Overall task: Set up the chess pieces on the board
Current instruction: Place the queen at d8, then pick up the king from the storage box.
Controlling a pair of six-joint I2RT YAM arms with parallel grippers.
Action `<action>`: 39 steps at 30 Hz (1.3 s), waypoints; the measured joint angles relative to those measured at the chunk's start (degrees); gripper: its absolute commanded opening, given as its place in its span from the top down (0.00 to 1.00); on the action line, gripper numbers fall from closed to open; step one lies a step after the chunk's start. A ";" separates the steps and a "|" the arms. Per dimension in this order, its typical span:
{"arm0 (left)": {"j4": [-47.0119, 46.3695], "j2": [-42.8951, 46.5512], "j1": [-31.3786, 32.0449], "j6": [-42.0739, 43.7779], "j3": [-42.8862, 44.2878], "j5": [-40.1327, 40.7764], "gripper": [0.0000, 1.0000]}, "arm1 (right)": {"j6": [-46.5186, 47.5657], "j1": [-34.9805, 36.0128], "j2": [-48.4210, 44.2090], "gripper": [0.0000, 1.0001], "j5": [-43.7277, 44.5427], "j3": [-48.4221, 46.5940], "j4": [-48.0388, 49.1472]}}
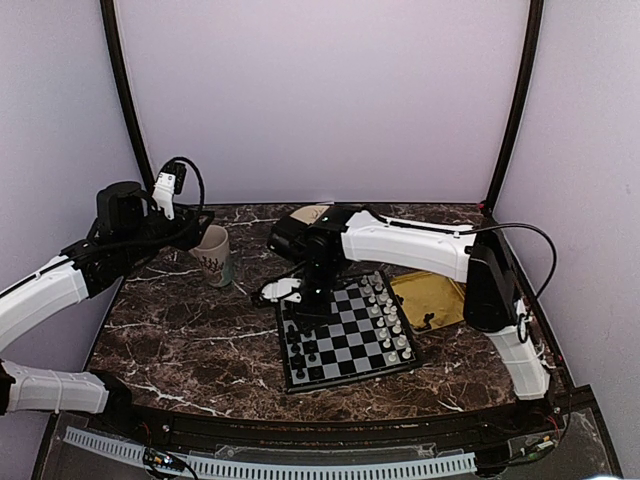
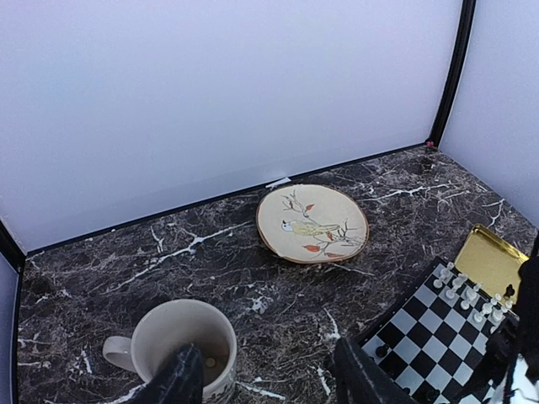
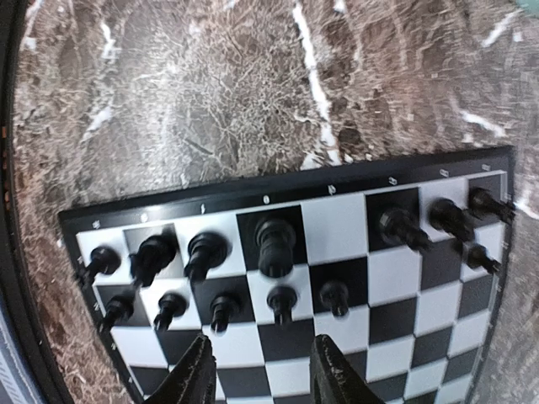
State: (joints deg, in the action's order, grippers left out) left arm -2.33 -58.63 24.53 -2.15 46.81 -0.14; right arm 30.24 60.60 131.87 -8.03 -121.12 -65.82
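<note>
Two rows of black chess pieces (image 3: 275, 244) stand along the left edge of the chessboard (image 1: 350, 335). The board lies on the marble table (image 1: 180, 340) just beyond the arm bases, and white pieces (image 1: 390, 315) line its right edge. Above the black rows we see the right gripper (image 3: 261, 345), its jaws spread and empty. Just right of the board lies a yellow tray (image 1: 440, 290) carrying a few black pieces (image 1: 428, 320). Farther back on the left, the left gripper (image 2: 265, 349) hangs over a ceramic mug (image 2: 168, 308), jaws apart and gripping nothing. A bird-painted plate (image 2: 312, 223) sits near the back wall.
</note>
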 measured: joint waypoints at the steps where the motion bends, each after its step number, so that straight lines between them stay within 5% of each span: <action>1: -0.15 -0.22 0.00 0.04 0.00 -0.02 0.45 | 0.11 -0.22 -1.53 0.61 0.20 0.81 -0.02; 8: -1.11 -2.01 0.00 0.70 -0.15 -2.51 0.47 | 0.15 -4.87 -14.03 0.61 0.07 9.27 1.25; 22: -1.81 -7.93 0.11 1.07 -0.13 -14.71 0.51 | 0.00 -32.89 -36.24 0.72 0.63 48.06 13.07; 28: -1.90 -8.39 0.11 1.16 -0.13 -16.15 0.51 | 1.46 -34.95 -36.89 0.74 2.89 56.50 15.43; 39: -1.90 -8.39 0.13 1.51 -0.13 -17.03 0.51 | 5.22 -34.82 -35.67 0.82 0.46 56.74 15.74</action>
State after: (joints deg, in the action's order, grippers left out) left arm -4.23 -67.02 24.67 -0.64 46.68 -17.17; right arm 35.46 25.78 96.20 -7.57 -64.38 -50.09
